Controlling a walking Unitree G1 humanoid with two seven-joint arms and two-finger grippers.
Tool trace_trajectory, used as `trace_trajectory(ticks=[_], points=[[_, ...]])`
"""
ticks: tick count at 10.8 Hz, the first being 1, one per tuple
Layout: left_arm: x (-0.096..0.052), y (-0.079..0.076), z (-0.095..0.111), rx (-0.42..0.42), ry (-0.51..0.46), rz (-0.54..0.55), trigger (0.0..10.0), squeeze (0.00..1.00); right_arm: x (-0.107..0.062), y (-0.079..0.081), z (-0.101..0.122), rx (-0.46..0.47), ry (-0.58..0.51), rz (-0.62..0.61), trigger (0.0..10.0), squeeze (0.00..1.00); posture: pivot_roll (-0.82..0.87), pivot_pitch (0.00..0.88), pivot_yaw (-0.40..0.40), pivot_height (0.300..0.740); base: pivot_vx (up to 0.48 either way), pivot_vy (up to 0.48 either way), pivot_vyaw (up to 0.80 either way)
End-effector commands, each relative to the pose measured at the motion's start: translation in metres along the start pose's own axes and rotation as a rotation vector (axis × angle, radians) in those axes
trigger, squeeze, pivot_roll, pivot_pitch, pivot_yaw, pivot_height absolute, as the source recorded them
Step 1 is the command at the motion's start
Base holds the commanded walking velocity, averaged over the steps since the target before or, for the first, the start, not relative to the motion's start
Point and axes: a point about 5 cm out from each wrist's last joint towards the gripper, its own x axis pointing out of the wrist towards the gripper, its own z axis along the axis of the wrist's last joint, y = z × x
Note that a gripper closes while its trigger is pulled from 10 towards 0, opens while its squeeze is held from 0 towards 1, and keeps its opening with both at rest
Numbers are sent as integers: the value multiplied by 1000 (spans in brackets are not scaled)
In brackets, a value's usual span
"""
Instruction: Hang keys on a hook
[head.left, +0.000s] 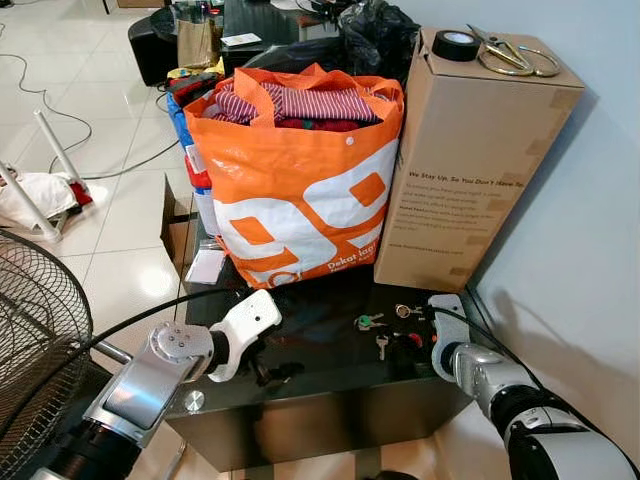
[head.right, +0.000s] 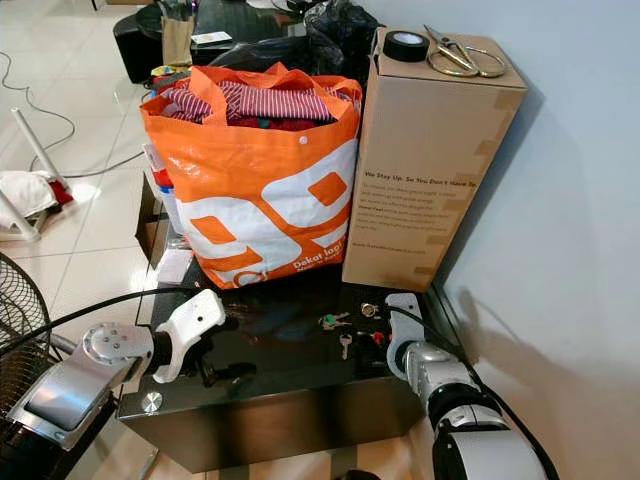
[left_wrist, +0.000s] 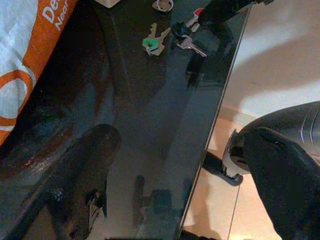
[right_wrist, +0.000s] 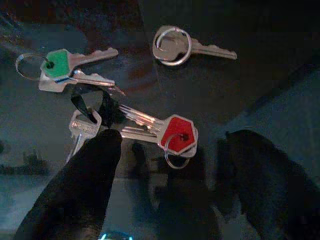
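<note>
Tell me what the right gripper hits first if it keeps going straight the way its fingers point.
Most likely the red-capped keys: the open right gripper straddles them on the black glass table. Depth is hard to judge, so the fingertips may meet the glass at the same moment.

1. Left eye and right eye views: head-mounted stereo pair, high vantage, facing forward and down onto a black glass counter (head.left: 330, 375). Shared field: orange bag (head.left: 300, 190), cardboard box (head.right: 425, 160), scattered keys (head.right: 345, 335).
2. Left wrist view: low, close to the counter surface, looking along the left hand (left_wrist: 180, 185) across the glass toward the keys and the bag; floor beyond the counter edge.
3. Right wrist view: very near, looking down along the right hand (right_wrist: 170, 175) onto the keys; the red-capped key (right_wrist: 177, 131) lies between its fingers.
</note>
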Motion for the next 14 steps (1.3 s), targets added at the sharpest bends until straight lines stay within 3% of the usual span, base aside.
trace_trajectory(ticks=[1, 2, 14], points=[[1, 0, 3, 16, 4, -8, 10000, 0, 0, 0, 0, 24, 5, -3, 902, 0, -50, 0, -37, 740, 0, 0, 0], [1, 0, 3, 14, 4, -9, 10000, 0, 1, 2, -3, 25, 13, 8, 0, 0, -52, 0, -37, 740, 0, 0, 0], [4, 0, 6, 40, -19, -7, 10000, 0, -2, -7, -4, 26, 22, -7, 0, 0, -66, 0, -27, 740, 0, 0, 0]])
